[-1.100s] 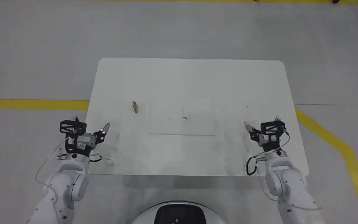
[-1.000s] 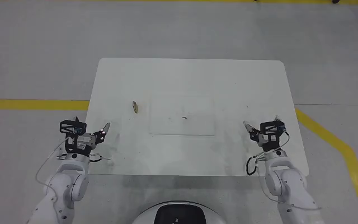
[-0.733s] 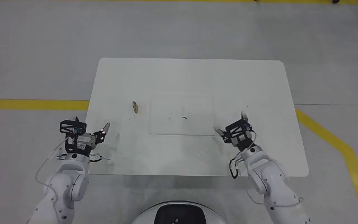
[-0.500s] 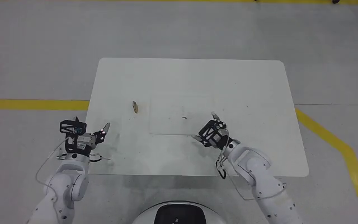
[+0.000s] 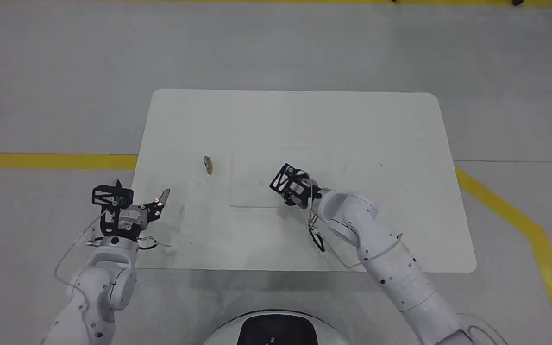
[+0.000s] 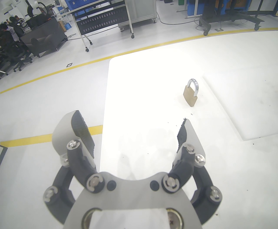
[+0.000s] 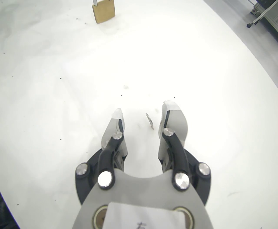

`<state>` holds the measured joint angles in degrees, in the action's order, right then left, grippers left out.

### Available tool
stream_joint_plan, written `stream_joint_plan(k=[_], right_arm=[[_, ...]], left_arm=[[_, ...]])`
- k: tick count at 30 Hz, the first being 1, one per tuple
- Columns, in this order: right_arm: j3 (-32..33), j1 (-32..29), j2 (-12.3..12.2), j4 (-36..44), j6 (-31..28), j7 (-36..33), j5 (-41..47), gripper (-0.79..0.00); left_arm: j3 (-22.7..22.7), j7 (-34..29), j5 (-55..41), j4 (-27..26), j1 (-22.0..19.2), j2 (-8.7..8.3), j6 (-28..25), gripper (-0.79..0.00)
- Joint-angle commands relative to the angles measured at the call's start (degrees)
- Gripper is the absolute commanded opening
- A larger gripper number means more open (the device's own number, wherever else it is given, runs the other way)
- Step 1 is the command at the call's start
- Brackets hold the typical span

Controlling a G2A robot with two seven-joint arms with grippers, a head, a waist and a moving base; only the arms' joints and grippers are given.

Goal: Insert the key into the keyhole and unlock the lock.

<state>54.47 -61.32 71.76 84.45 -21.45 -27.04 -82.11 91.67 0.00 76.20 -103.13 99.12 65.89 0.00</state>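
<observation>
A small brass padlock [image 5: 208,164] with a silver shackle stands on the white table [image 5: 379,129], left of centre; it also shows in the left wrist view [image 6: 191,94] and the right wrist view [image 7: 103,9]. A small silver key [image 7: 149,121] stands on its thin edge on the table between the fingers of my right gripper [image 7: 144,113], which is open and held low over it, near the table's middle [image 5: 285,183]. My left gripper [image 6: 134,130] is open and holds nothing, at the table's near left edge [image 5: 155,203].
A faint rectangular mat outline [image 5: 280,181] marks the table's middle. A yellow floor line [image 5: 69,160] runs past both sides of the table. Racks and chairs [image 6: 43,36] stand far off in the room.
My right arm has swung from the table's right edge leftward to the middle and now has its open fingers around the key. The left arm has not moved.
</observation>
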Motion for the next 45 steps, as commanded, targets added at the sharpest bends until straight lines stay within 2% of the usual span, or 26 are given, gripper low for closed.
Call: stream_joint_plan(k=[1,3,4,5,6,15,22,26,29,33,37,45], right_arm=[[-1.13,1.58,0.38,-1.63,0.29,-0.81,-0.83,-0.440],[-2.14,2.65,0.69,-2.64,-0.29,-1.09,-1.40,-0.517],[-2.49,3.07,0.80,-2.97,-0.10,-1.43,-2.14,-0.588],[-2.86,3.37,0.89,-3.09,0.40,-1.70,-3.21,-0.736],[-3.23,3.45,0.99,-3.01,0.76,-1.59,-3.90,-0.785],[-1.33,1.03,0.05,2.15,-0.94,2.00,-9.36,-0.785],[4.22,-3.75,-1.18,9.49,-1.61,7.62,-7.02,-0.785],[8.84,-7.37,-1.41,11.77,-0.57,12.69,3.74,-0.785],[12.30,-10.24,-1.45,12.11,-3.63,14.96,18.80,-0.785],[17.40,-12.28,-1.77,10.67,-7.16,12.39,39.22,-0.785],[21.37,-14.45,-2.21,10.16,-8.65,10.12,52.06,-0.785],[22.97,-15.31,-2.48,9.96,-10.16,9.85,54.03,-0.785]], left_arm=[[0.00,0.00,0.00,0.00,0.00,0.00,0.00,0.000],[0.00,0.00,0.00,0.00,0.00,0.00,0.00,0.000],[0.00,0.00,0.00,0.00,0.00,0.00,0.00,0.000],[0.00,0.00,0.00,0.00,0.00,0.00,0.00,0.000],[0.00,0.00,0.00,0.00,0.00,0.00,0.00,0.000],[0.00,0.00,0.00,0.00,0.00,0.00,0.00,0.000],[0.00,0.00,0.00,0.00,0.00,0.00,0.00,0.000],[0.00,0.00,0.00,0.00,0.00,0.00,0.00,0.000],[0.00,0.00,0.00,0.00,0.00,0.00,0.00,0.000],[0.00,0.00,0.00,0.00,0.00,0.00,0.00,0.000],[0.00,0.00,0.00,0.00,0.00,0.00,0.00,0.000],[0.00,0.00,0.00,0.00,0.00,0.00,0.00,0.000]])
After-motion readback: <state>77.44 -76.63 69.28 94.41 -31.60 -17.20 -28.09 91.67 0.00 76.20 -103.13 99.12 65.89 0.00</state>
